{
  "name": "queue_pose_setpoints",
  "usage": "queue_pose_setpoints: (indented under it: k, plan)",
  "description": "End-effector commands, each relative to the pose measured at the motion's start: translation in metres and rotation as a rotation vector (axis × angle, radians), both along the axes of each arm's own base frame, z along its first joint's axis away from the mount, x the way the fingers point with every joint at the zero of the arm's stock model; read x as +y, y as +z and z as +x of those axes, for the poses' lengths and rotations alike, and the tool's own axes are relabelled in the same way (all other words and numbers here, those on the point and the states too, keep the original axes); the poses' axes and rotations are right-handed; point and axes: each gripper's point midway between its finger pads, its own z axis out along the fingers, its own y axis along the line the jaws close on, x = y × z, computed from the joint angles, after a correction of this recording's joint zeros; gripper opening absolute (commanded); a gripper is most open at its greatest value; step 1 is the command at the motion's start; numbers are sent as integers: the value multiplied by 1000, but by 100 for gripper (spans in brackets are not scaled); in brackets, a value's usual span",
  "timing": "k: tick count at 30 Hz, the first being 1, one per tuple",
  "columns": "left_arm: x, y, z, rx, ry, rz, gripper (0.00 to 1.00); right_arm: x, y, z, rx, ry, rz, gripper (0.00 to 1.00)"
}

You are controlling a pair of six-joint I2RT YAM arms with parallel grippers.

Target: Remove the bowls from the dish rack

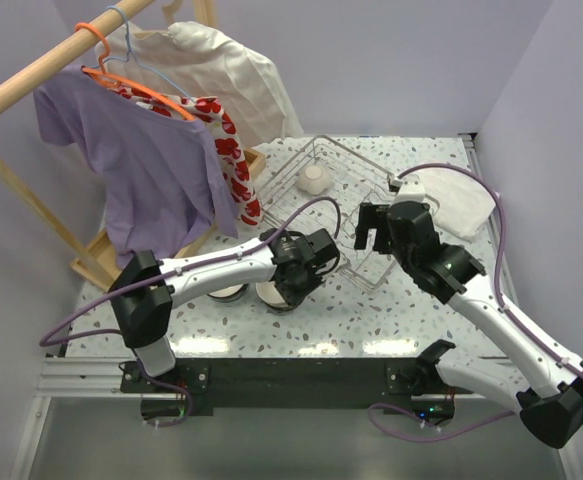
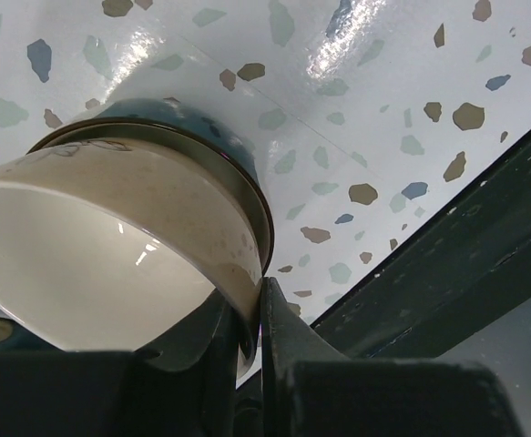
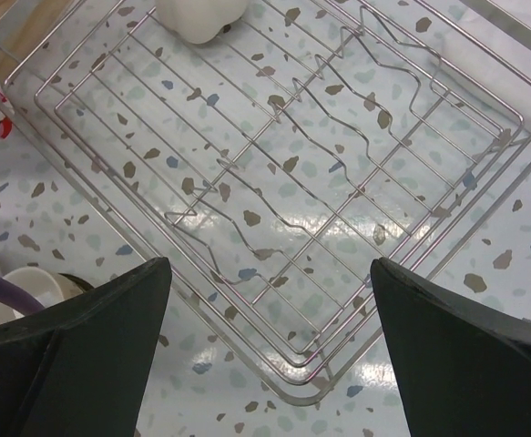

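Observation:
The silver wire dish rack (image 1: 356,170) stands at the table's middle back and holds one white bowl (image 1: 314,178) at its far left. In the right wrist view the rack (image 3: 338,209) lies below, with the white bowl (image 3: 199,16) at the top. My left gripper (image 2: 258,293) is shut on the rim of a beige bowl (image 2: 110,237), which rests in a dark blue bowl (image 2: 188,118). In the top view the left gripper (image 1: 289,278) is in front of the rack, over that stack (image 1: 274,297). My right gripper (image 3: 270,273) is open and empty above the rack's near corner (image 1: 369,232).
Another pale bowl (image 1: 229,292) stands left of the stack and also shows in the right wrist view (image 3: 30,287). A wooden clothes rail (image 1: 31,75) with hanging clothes fills the left. A white cloth (image 1: 456,200) lies right of the rack. The table's dark front edge (image 2: 447,264) is near the stack.

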Motion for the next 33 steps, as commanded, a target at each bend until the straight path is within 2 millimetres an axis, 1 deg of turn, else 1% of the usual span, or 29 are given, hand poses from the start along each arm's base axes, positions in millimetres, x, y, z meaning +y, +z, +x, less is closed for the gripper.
queue_pose_setpoints:
  k: [1, 2, 3, 6, 8, 9, 11, 12, 14, 15, 17, 18, 21, 22, 23, 24, 25, 26, 27, 28, 29, 30, 31, 32, 33]
  plan:
    - [-5, 14, 9, -61, 23, 4, 0, -2, 13, 3, -56, -31, 47, 95]
    - [-5, 12, 8, -61, 18, 13, 0, -2, 10, 3, -52, -32, 43, 95]
    - [-5, 11, 8, -62, 20, 17, 6, -3, 10, 3, -54, -36, 45, 95]
    - [-10, 6, 5, -54, 15, 18, 15, -3, 8, 3, -57, -43, 48, 95]
    - [-12, 4, 3, -47, 12, 16, 19, -3, 7, 4, -58, -44, 55, 95]
    - [-13, 4, 1, -45, 10, 15, 25, -3, 7, 3, -57, -45, 55, 95]
    - [-15, 3, -2, -42, 6, 15, 32, -2, 6, 3, -53, -44, 58, 95]
    - [-16, 5, -2, -43, 7, 7, 40, -2, 6, 4, -53, -43, 59, 95]
    - [-18, 10, -3, -49, 13, -11, 45, -1, 9, 4, -58, -46, 65, 95]
    - [-22, 15, -2, -54, 14, -33, 54, -1, 8, 4, -56, -46, 65, 95]
    - [-25, 25, -1, -69, 22, -69, 62, -1, 11, 6, -60, -48, 67, 95]
    - [-29, 32, 1, -79, 24, -91, 68, -1, 11, 6, -61, -50, 66, 96]
    - [-36, 54, 7, -123, 37, -162, 76, 0, 14, 9, -60, -53, 60, 96]
    - [-37, 65, 7, -140, 43, -197, 78, 0, 15, 10, -61, -54, 58, 97]
    - [-39, 72, 13, -168, 55, -225, 80, 1, 20, 12, -67, -52, 60, 98]
    - [-39, 76, 14, -185, 59, -244, 83, 4, 21, 14, -64, -48, 55, 98]
    - [-38, 89, 17, -215, 74, -282, 83, 6, 23, 15, -61, -38, 59, 98]
    - [-39, 96, 24, -248, 94, -314, 84, 8, 31, 17, -68, -33, 66, 98]
    - [-35, 98, 26, -260, 109, -329, 84, 10, 34, 19, -67, -27, 64, 98]
    - [-31, 111, 29, -279, 134, -373, 84, 13, 31, 22, -49, -23, 54, 98]
    - [-28, 118, 39, -305, 171, -408, 85, 16, 41, 24, -57, -14, 65, 98]
    - [-21, 116, 42, -312, 192, -415, 87, 17, 43, 27, -55, -14, 63, 98]
    - [-14, 128, 44, -337, 217, -456, 88, 20, 40, 31, -43, -11, 58, 99]
    - [-7, 134, 56, -363, 256, -483, 90, 24, 48, 34, -52, 3, 73, 99]
    - [2, 128, 58, -368, 272, -476, 93, 25, 49, 38, -45, 2, 81, 99]
